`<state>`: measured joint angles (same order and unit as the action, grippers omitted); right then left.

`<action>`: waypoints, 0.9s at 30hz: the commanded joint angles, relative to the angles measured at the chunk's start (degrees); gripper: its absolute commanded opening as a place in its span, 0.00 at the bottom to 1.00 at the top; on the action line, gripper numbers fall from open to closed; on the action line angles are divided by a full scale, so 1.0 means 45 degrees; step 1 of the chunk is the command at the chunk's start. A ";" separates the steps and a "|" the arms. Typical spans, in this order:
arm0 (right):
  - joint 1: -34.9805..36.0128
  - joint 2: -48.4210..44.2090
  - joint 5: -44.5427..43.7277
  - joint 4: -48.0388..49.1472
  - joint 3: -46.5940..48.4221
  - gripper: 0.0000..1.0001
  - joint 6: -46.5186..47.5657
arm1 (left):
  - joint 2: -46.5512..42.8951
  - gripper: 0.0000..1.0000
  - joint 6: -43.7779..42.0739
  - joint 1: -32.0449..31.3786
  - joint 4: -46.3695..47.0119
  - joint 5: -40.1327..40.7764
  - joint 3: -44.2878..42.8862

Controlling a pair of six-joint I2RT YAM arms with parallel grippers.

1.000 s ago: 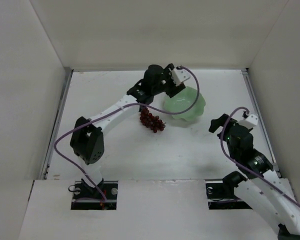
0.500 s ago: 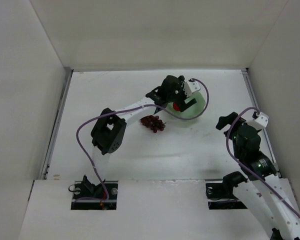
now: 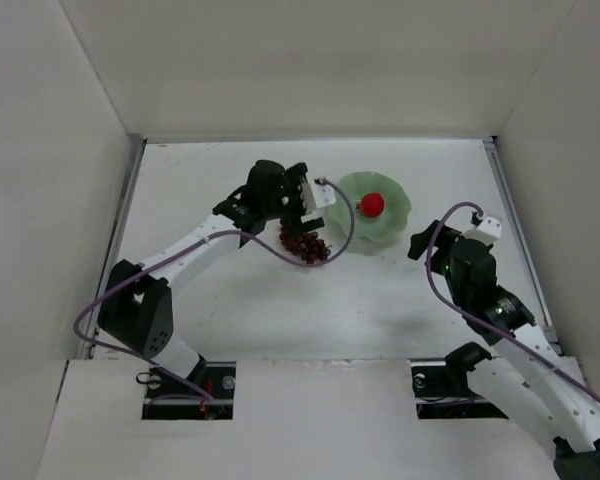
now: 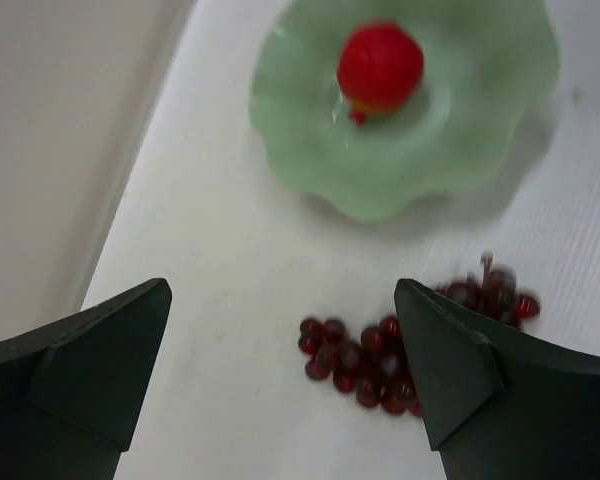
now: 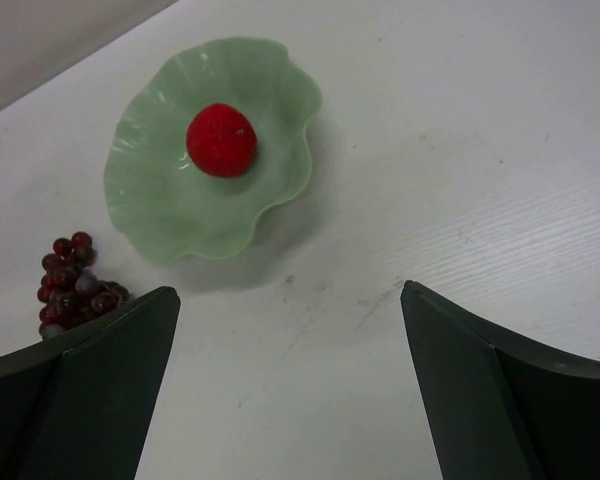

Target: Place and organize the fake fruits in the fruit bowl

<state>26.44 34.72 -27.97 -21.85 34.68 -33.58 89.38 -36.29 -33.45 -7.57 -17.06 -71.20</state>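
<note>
The left arm's fingers (image 4: 80,390) stand wide apart with nothing between them, hanging over the bunch of grapes (image 4: 365,360). In the left wrist view part of the bunch disappears behind one dark fingertip. The right arm's fingers (image 5: 480,385) are spread just as wide and are also empty. They are held well off to the right and pointed toward the bowl.

The small red fruit (image 3: 373,204) sits inside the fruit bowl (image 3: 396,222), close to its middle, and is the only thing in it. The bowl is pale mint green with a wavy rim and stands upright on the white surface (image 3: 280,300), toward the far side.

The dark maroon grapes lie on the surface outside the bowl, just beside its near-left rim, with a narrow strip of bare white between bunch and rim. From above they sit directly under the left arm's wrist.

A purple cable (image 3: 100,305) loops along the left arm, and a similar one runs along the right arm. Plain white walls (image 3: 60,150) enclose the surface on three sides.
</note>
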 commanded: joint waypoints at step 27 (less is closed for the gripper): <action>0.0150 -0.0372 0.0531 0.0948 -0.0382 1.00 0.0295 | 0.2052 0.18 -0.8245 -0.0293 -0.3925 -0.0741 -0.0036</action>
<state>26.72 32.60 -25.85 -19.27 32.99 -32.36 102.87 -75.83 -36.91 -23.62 -20.25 -68.71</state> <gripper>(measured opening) 0.999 0.239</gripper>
